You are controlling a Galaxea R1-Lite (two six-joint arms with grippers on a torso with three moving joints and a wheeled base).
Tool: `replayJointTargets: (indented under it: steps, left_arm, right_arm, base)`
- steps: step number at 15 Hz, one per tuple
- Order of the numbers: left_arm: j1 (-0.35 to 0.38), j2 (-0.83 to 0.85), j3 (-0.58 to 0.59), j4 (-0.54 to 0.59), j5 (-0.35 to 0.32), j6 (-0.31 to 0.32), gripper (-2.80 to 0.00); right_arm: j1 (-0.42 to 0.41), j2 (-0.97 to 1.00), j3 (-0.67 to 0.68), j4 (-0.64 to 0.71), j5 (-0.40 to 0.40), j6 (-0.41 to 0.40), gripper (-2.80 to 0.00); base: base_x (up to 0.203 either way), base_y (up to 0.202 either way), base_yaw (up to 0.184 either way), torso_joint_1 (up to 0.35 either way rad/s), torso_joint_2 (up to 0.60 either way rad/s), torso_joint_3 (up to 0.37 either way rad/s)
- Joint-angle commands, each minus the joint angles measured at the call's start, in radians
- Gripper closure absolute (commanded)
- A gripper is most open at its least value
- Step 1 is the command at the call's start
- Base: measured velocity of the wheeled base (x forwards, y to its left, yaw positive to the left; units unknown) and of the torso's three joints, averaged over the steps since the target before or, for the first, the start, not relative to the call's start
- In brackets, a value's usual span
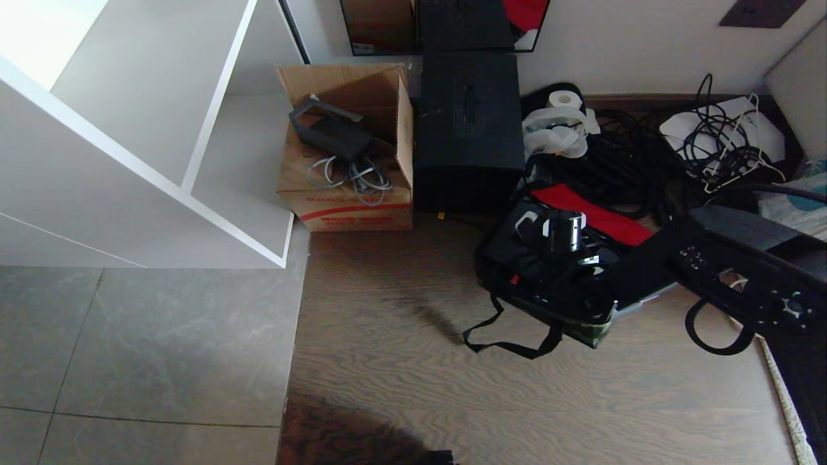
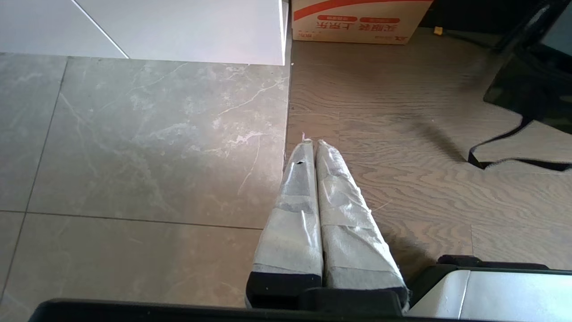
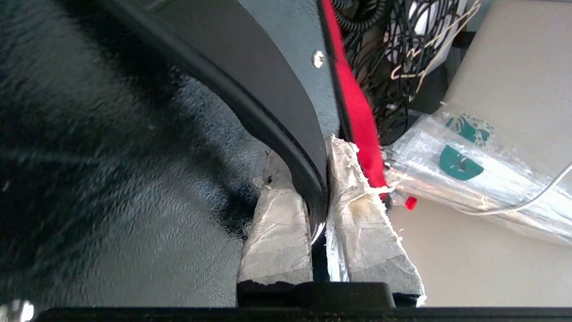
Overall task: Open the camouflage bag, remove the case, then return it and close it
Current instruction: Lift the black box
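My right gripper (image 3: 318, 179) is pinched tight on the case (image 3: 134, 156) handle strap – the camouflage bag (image 1: 585, 332) lies directly beneath it, long axis running toward the right arm's side.

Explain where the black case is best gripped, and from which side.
The strap handle, probably from above the open camouflage bag. The case is flat and broad, but its thin handle arches clear, leaving room for a finger either side. The right gripper is shut on it so.

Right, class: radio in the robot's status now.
Right gripper shut on case handle. Left gripper shut, idle. Bag open. Cables beside it.
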Motion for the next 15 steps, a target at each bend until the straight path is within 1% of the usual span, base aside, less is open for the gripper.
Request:
replayJointTargets:
  steps: [1, 4, 6, 7, 12, 15]
  left_arm:
    - [0.0, 0.0, 0.001, 0.0, 0.0, 0.0, 0.0]
    - [0.0, 0.0, 0.0, 0.0, 0.0, 0.0, 0.0]
    - [0.0, 0.0, 0.001, 0.0, 0.0, 0.0, 0.0]
    - [0.0, 0.0, 0.001, 0.0, 0.0, 0.0, 0.0]
    - [0.0, 0.0, 0.001, 0.0, 0.0, 0.0, 0.0]
    - [0.0, 0.0, 0.001, 0.0, 0.0, 0.0, 0.0]
  right_arm:
    - [0.001, -0.03, 0.024, 0.0, -0.005, 0.001, 0.0]
    - [0.001, -0.008, 0.04, -0.015, -0.001, 0.021, 0.0]
    - [0.003, 0.034, 0.043, -0.018, 0.003, 0.071, 0.0]
    - [0.003, 0.049, 0.042, -0.021, 0.004, 0.079, 0.0]
    - [0.005, 0.163, 0.001, -0.074, 0.017, 0.083, 0.0]
    - [0.004, 0.218, -0.001, -0.108, 0.029, 0.078, 0.0]
  base:
    - [0.0, 0.0, 0.0, 0.0, 0.0, 0.0]
    - [0.0, 0.0, 0.0, 0.0, 0.0, 0.0]
    - [0.0, 0.0, 0.0, 0.0, 0.0, 0.0]
    - [0.0, 0.0, 0.0, 0.0, 0.0, 0.0]
    - [0.0, 0.0, 0.0, 0.0, 0.0, 0.0]
    - [0.0, 0.0, 0.0, 0.0, 0.0, 0.0]
